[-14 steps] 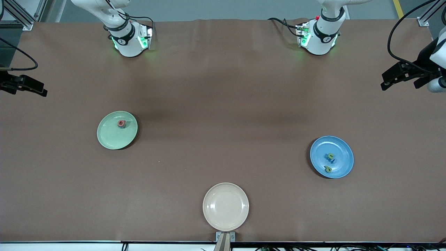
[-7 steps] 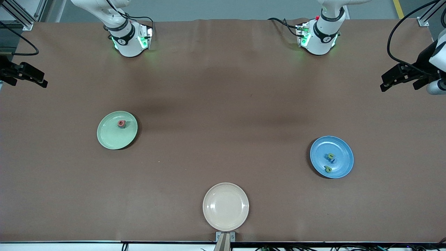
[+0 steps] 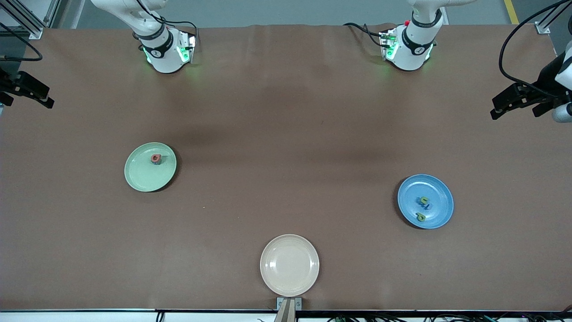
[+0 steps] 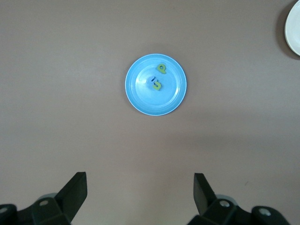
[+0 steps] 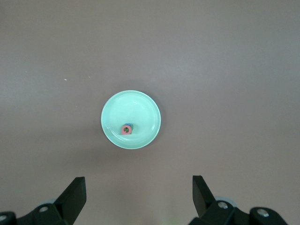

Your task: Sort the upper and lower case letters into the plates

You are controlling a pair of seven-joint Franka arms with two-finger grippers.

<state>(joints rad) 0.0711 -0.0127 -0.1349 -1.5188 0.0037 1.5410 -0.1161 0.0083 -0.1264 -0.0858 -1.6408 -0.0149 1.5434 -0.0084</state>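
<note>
The mint green plate (image 3: 143, 174) lies toward the right arm's end of the table and holds a red letter (image 3: 155, 158) on a dark one; it also shows in the right wrist view (image 5: 140, 136). The sky blue plate (image 3: 440, 197) lies toward the left arm's end and holds two olive letters (image 3: 424, 200) and a small blue one; it also shows in the left wrist view (image 4: 140, 93). My left gripper (image 4: 139, 187) is open and empty, high over the table's edge (image 3: 498, 107). My right gripper (image 5: 138, 187) is open and empty, high over the other edge (image 3: 42, 99).
A cream-beige plate (image 3: 289, 265) lies empty at the table's front edge, nearest the front camera; its rim shows in the left wrist view (image 4: 293, 28). The two arm bases (image 3: 165, 51) stand along the table's back edge. Brown cloth covers the table.
The right gripper has risen a little; the left has hardly moved. The plates and letters have not moved.
</note>
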